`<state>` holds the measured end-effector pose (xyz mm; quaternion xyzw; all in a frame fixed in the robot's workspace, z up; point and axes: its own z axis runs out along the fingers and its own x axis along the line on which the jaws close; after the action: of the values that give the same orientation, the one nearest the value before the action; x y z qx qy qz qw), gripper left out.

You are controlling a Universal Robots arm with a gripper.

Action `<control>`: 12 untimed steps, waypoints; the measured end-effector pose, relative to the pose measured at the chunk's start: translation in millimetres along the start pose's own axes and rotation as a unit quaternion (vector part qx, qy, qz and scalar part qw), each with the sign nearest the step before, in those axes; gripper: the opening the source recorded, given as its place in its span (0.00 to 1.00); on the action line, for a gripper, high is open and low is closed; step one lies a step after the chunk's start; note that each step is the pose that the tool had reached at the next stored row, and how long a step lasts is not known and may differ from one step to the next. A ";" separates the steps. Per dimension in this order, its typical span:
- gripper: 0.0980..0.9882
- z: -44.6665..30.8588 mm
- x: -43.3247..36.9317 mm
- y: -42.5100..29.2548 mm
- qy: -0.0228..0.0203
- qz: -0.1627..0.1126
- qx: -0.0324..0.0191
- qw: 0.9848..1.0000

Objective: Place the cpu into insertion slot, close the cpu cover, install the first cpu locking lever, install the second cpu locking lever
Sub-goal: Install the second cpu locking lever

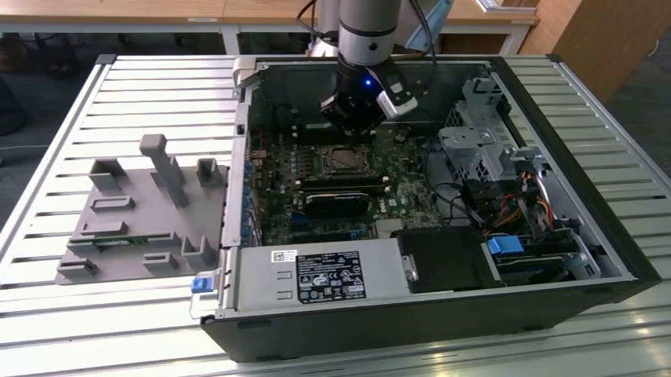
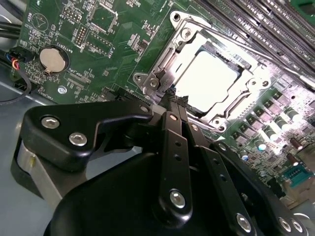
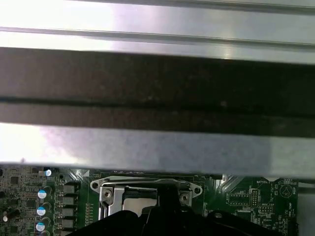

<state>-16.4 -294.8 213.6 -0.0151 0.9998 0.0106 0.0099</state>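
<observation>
Now my hand (image 2: 171,94), fingers pressed together, points down at the cover's (image 2: 216,46) far edge, chip (image 2: 206,81) seated.

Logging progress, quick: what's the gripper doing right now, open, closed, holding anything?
Gripper: closed, fingertips together, holding nothing visible, right at the edge of the cpu cover, which lies shut over the cpu.

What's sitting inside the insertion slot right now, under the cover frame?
In the second wrist view the cpu lies in the insertion slot, its pale metal top showing through the cut-out of the closed cpu cover. The contacts beneath are hidden. The gripper sits shut at the socket's edge.
</observation>
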 end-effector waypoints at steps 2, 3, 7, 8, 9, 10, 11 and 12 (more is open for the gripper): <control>0.02 0.0 0.0 -1.2 0.000 0.000 0.000 1.000; 0.02 0.0 0.0 -1.9 0.000 0.000 0.000 1.000; 0.02 -0.1 0.1 -5.0 0.000 0.000 0.000 1.000; 0.02 -0.1 0.1 -5.7 0.000 0.000 0.000 1.000; 0.02 -0.1 0.2 -6.4 0.000 0.000 0.000 1.000; 0.02 -0.2 0.2 -7.3 0.000 0.000 0.000 1.000; 0.02 -0.4 0.2 -7.7 0.000 0.000 0.000 1.000; 0.02 -1.4 0.2 -7.7 0.000 0.000 -0.001 1.000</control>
<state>-16.3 -302.6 214.8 -0.0150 0.9998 0.0112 0.0099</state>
